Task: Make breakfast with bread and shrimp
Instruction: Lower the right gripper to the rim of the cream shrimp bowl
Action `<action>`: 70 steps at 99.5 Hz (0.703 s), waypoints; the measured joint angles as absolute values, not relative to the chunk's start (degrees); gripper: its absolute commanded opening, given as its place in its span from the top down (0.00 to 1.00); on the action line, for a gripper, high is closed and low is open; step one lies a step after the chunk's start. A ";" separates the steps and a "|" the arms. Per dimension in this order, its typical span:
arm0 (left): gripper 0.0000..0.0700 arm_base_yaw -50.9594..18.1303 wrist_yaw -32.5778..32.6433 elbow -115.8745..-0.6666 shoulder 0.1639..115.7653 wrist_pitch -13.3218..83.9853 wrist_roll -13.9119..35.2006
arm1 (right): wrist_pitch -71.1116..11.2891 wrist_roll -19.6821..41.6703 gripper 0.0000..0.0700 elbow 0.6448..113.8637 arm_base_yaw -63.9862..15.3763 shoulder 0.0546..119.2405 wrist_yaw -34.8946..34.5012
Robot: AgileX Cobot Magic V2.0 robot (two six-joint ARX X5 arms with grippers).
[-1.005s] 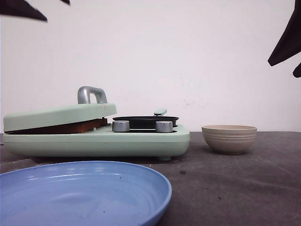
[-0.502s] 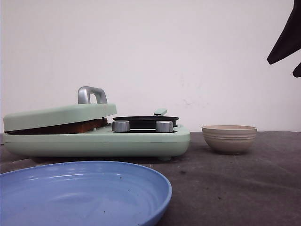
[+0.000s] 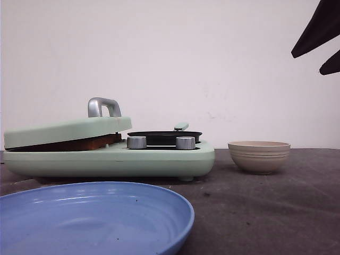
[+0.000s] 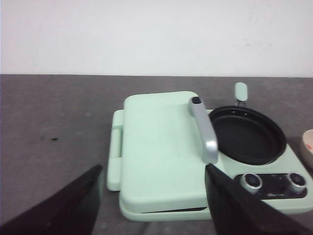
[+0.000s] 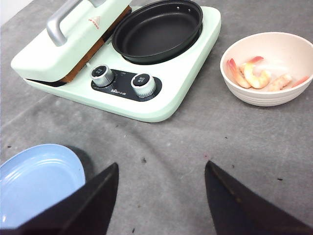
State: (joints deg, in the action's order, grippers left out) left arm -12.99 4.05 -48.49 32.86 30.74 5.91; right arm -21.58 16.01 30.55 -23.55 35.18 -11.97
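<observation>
The bread [image 3: 79, 143] shows only as a brown crust edge [image 5: 86, 60] pressed under the lowered lid of the mint-green breakfast maker [image 3: 106, 159]. Pale orange shrimp [image 5: 254, 74] lie in the beige bowl [image 3: 258, 157], which stands to the right of the maker. My left gripper [image 4: 154, 169] hovers open above the lid [image 4: 161, 142], near its silver handle [image 4: 204, 129], with nothing between the fingers. High over the table between the bowl [image 5: 274, 100] and the blue plate [image 5: 34, 181], my right gripper [image 5: 162, 164] is open and empty. Its fingers reach into the front view's top right corner [image 3: 307, 64].
The maker's empty black pan [image 5: 157, 30] sits beside the lid, behind two silver knobs [image 5: 142, 84]. A large blue plate [image 3: 90, 218] lies at the table's front left. A white wall stands behind the dark grey table [image 3: 265, 207].
The left gripper's dark tip has left the top left corner of the front view. The right gripper has shifted leftward and slightly up in that view.
</observation>
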 measured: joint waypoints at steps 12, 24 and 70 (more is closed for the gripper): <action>0.50 -12.99 4.62 -47.68 30.50 31.81 5.96 | -21.58 16.53 0.51 30.55 -23.55 35.18 -11.94; 0.50 -12.99 4.62 -47.68 29.12 34.61 7.01 | -21.58 17.08 0.51 30.52 -23.55 35.18 -11.97; 0.50 -12.99 2.72 -38.70 25.32 30.61 6.50 | -23.70 20.01 0.51 44.18 -16.73 54.83 -13.23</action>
State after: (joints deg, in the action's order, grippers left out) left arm -12.99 2.72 -38.70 25.32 30.61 6.50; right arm -23.70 20.01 44.18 -16.73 54.83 -13.23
